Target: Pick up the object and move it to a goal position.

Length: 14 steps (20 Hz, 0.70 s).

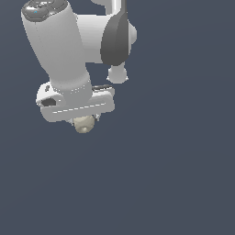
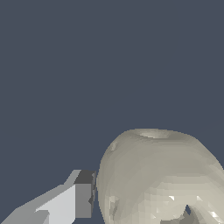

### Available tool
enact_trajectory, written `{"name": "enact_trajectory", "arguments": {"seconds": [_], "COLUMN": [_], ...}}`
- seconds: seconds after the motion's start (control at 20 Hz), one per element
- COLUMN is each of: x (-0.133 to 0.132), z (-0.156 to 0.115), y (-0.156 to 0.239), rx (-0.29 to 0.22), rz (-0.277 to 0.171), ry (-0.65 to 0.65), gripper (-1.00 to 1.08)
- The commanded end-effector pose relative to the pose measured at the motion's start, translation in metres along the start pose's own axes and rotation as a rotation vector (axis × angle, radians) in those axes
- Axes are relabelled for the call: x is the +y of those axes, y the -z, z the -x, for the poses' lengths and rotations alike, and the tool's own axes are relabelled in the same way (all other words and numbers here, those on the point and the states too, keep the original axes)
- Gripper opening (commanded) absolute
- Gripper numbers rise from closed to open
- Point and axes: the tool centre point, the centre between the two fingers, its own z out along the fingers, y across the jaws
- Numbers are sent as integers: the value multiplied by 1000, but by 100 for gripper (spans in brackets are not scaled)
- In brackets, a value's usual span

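Note:
The cream-beige dimpled ball (image 1: 83, 125) sits right under the white gripper hand in the exterior view, in its upper left part. My gripper (image 1: 85, 120) is closed around the ball, and the hand hides most of the fingers. In the wrist view the ball (image 2: 157, 175) fills the lower part of the picture. One grey-tipped finger (image 2: 83, 199) rests against its side. The other finger is out of that picture.
The white arm with its dark joint (image 1: 114, 39) rises above the gripper. Behind and around it there is only a flat dark blue-grey surface (image 1: 174, 174). No goal marker shows.

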Motion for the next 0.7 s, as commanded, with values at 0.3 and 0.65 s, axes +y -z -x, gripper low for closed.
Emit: {"name": "enact_trajectory", "arguments": {"seconds": [0.3,0.65], "x": [37,50], "z": [5,5], "y": [60,79], "rx": [-1,-1], "rz": [0,1], "ry": [1,1], "gripper": [-100,-100]}}
